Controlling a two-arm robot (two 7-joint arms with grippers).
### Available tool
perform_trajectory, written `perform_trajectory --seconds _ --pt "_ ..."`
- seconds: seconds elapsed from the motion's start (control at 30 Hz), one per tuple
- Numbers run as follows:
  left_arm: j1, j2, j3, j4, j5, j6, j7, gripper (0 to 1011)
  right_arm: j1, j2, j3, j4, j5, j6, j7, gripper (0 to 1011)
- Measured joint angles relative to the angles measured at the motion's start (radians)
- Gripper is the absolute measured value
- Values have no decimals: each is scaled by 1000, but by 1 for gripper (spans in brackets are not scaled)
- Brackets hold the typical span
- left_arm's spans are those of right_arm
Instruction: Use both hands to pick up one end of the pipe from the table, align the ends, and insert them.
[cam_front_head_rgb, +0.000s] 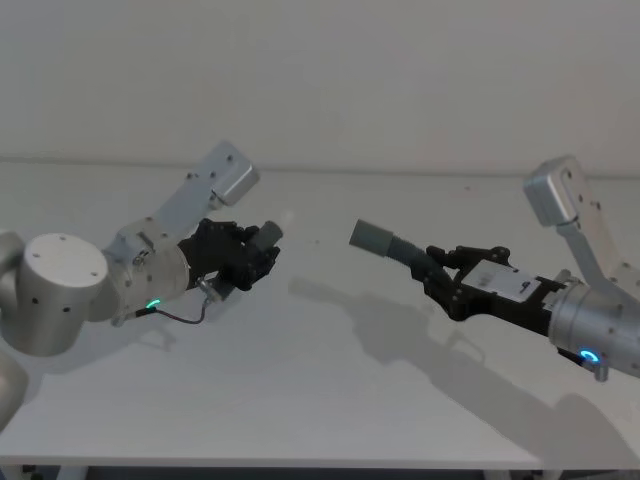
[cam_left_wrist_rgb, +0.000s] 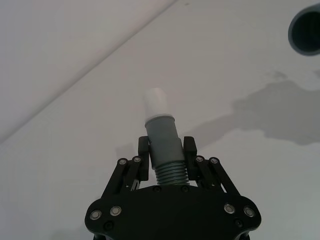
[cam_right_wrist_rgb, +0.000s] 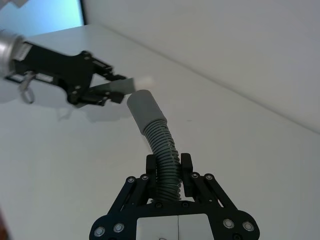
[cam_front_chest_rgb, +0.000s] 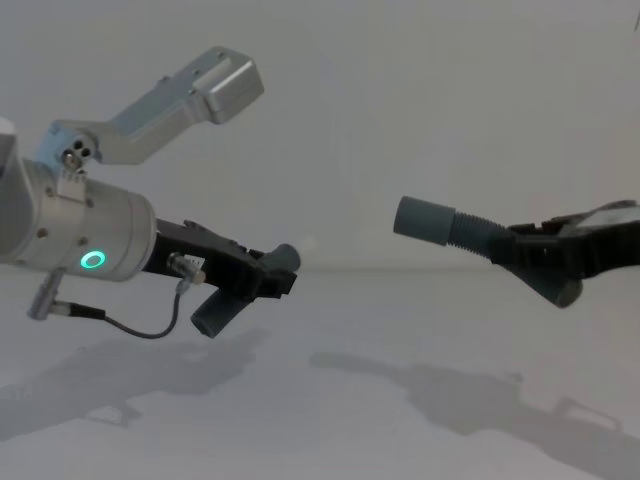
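I seem to be in a bare robot test lab. My white table (cam_front_head_rgb: 300, 400) runs back to a plain white wall (cam_front_head_rgb: 320, 70) directly behind it.
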Motion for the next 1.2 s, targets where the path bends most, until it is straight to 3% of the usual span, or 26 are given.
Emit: perform_trajectory --seconds 0.23,0.57,0.97,1.2 --pt "-8 47 20 -8 7 -83 -85 398 -1 68 -8 5 37 -50 126 285" --pt "-32 114 52 -13 11 -206 -214 398 4 134 -14 15 75 -104 244 284" --pt "-65 169 78 -13 -11 -298 -349 398 22 174 -30 22 84 -132 301 284" --pt "-83 196 93 -16 -25 -328 -418 398 38 192 -53 21 61 -145 310 284"
